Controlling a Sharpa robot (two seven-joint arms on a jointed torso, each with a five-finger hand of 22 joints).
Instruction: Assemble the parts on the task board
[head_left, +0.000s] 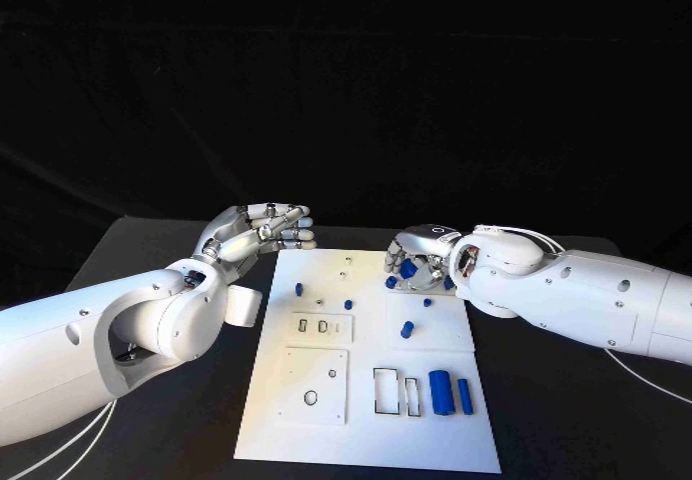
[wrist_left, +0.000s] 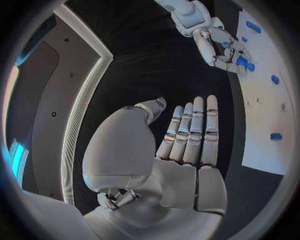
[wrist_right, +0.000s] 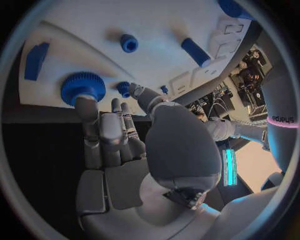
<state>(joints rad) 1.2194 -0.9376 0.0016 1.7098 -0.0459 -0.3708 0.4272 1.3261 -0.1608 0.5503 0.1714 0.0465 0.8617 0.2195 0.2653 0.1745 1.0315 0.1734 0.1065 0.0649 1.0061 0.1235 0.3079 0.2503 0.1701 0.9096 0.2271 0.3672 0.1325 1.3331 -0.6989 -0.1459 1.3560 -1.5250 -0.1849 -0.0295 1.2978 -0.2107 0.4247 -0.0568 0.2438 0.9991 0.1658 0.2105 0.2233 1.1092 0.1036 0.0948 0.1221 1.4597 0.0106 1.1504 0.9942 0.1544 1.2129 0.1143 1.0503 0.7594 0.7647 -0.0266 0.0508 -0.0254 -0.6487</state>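
Observation:
The white task board (head_left: 368, 420) lies in the middle of the table, with small blue parts spread over it. My right hand (head_left: 427, 249) hovers over the board's far right corner. Its fingers (wrist_right: 103, 132) are curled and partly closed. One fingertip reaches the rim of a large blue gear (wrist_right: 82, 86), and a smaller blue gear (wrist_right: 125, 89) sits by the thumb. Nothing is gripped. My left hand (head_left: 268, 230) hangs beyond the board's far left corner, its fingers (wrist_left: 194, 130) straight and holding nothing.
On the board are short blue pegs (head_left: 299, 289) (head_left: 348, 302) (head_left: 407, 328), a thick blue cylinder (head_left: 440, 392), a slim blue bar (head_left: 464, 395) and rectangular slots (head_left: 389, 390). Near the gears lie a blue ring (wrist_right: 129, 43) and a blue cylinder (wrist_right: 197, 52).

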